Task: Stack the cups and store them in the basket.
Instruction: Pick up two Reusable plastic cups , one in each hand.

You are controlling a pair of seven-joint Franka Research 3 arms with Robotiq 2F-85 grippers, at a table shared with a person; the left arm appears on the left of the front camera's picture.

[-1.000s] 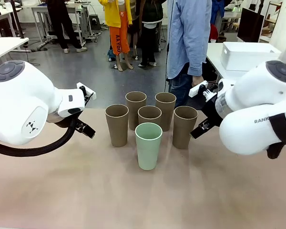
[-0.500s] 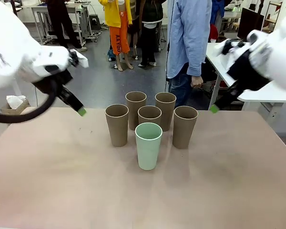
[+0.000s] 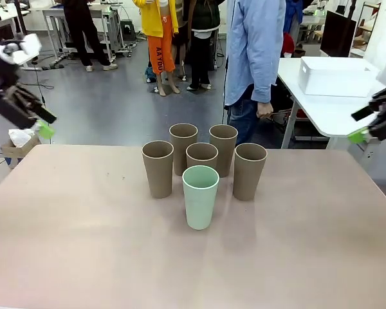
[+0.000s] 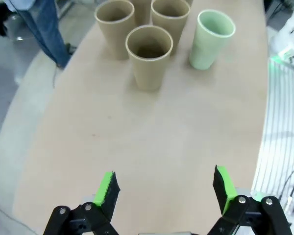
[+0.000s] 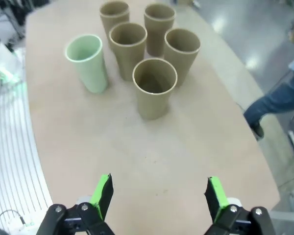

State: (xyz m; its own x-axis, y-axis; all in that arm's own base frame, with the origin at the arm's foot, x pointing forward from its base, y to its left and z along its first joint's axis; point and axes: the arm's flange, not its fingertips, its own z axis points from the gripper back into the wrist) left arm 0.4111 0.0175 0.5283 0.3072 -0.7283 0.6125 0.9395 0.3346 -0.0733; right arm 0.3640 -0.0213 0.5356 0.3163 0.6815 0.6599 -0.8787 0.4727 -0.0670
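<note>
Standing clustered on the table (image 3: pixel 83 244), five tan cups (image 3: pixel 157 170) have the mint cup (image 3: pixel 200 199) at 6 o'clock. The left gripper (image 4: pixel 165 185) and right gripper (image 5: pixel 159 190) both gape wide, empty.

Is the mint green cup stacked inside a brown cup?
No, the mint green cup stands alone on the table, in front of the brown cups.

No text, label, brand mark, number or sign is legible in the front view or in either wrist view, apart from the lettering on the orange trousers in the background of the front view.
</note>
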